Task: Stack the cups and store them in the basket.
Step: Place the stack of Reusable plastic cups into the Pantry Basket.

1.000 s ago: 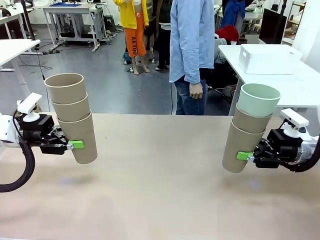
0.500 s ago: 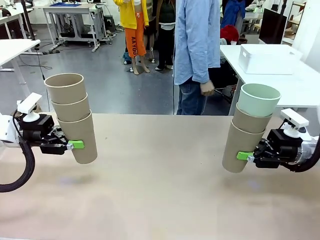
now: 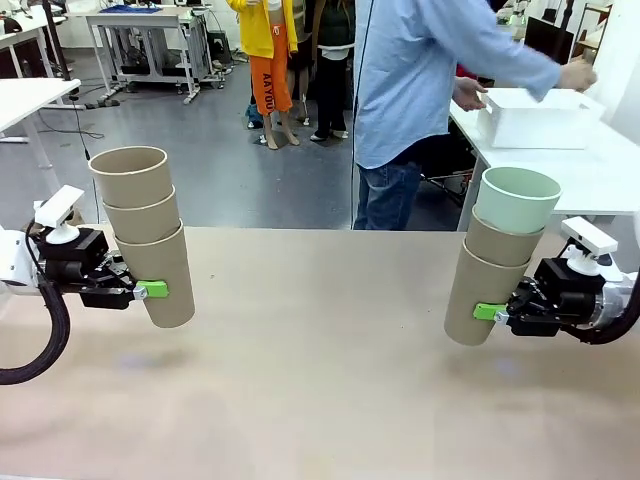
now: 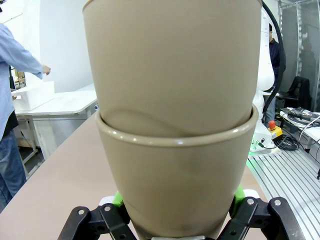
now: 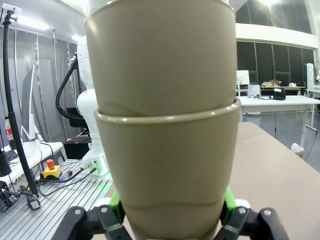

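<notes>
**Cups [image 3: 145,235] held in two stacks, basket [image 3: 535,118] off on the far right**

At the left, the left end effector [image 3: 158,291] is clamped on the lowest cup of the left stack [image 3: 143,232]. This is three tan cups nested together, leaning slightly and lifted clear of the tabletop [image 3: 320,370]. The grip low on the outer cup seems chosen so that the two cups inside ride along and the open mouth is free for more.

At the right, the right end effector [image 3: 478,312] grips the bottom cup of the right stack [image 3: 500,265] in the same way. Here two tan cups carry the mint-green cup [image 3: 518,200] on top, also held above the tabletop and tilted outward. The wrist views show each bottom cup pinched between green pads.

The two stacks are well apart and not yet joined. The basket lies on a separate white table [image 3: 610,170] at the far right, where a person [image 3: 420,90] has hands [image 3: 578,75] at either end of it. That probably means both arms are holding their loads aloft until there is a bin to store them in.
</notes>
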Action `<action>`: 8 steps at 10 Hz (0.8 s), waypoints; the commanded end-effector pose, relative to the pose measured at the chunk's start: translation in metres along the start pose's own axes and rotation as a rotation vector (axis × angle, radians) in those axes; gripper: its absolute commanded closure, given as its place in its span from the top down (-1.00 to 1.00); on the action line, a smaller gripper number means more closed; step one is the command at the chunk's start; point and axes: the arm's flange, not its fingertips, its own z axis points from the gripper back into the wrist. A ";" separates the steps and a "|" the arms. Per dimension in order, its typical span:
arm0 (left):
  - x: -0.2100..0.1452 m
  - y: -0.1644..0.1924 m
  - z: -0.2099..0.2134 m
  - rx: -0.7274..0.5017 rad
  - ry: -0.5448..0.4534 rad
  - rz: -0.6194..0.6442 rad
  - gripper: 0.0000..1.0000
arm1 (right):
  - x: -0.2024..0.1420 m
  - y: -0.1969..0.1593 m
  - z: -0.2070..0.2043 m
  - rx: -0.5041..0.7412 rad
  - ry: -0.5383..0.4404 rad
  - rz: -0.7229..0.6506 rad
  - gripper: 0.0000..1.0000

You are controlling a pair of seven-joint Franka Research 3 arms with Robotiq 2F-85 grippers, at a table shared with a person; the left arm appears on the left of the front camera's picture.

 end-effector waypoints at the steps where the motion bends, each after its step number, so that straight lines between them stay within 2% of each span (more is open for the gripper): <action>1: 0.005 0.000 0.000 -0.005 -0.001 -0.010 0.71 | 0.005 0.000 0.000 0.002 -0.001 -0.010 0.72; 8: 0.005 0.000 0.000 -0.005 -0.001 -0.010 0.71 | 0.005 0.000 0.000 0.002 -0.001 -0.010 0.72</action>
